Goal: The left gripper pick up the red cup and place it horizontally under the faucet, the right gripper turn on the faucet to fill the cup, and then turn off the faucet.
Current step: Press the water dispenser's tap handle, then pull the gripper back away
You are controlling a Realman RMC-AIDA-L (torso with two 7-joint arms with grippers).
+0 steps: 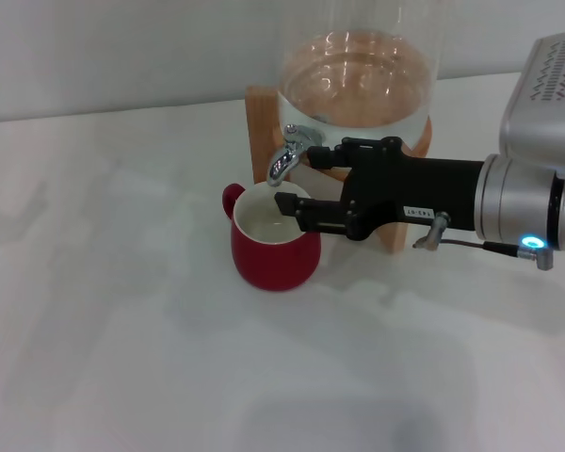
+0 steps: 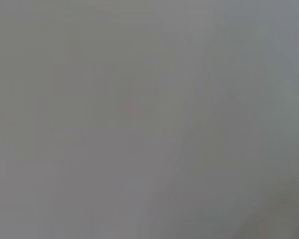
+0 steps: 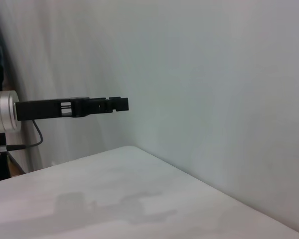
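Note:
The red cup [image 1: 274,247] stands upright on the white table, its handle to the left and its cream inside showing. It sits right under the chrome faucet [image 1: 290,151] of the glass water dispenser [image 1: 358,75]. My right gripper [image 1: 297,181] reaches in from the right, open, with one jaw beside the faucet's spout and the other over the cup's rim. No stream of water shows. My left gripper [image 3: 114,104] is out of the head view; the right wrist view shows it far off, held level above the table, empty. The left wrist view shows only flat grey.
The dispenser's wooden stand [image 1: 264,122] rises behind the cup. The white table [image 1: 122,311] stretches out to the left and in front. A pale wall [image 3: 214,74] stands behind the table.

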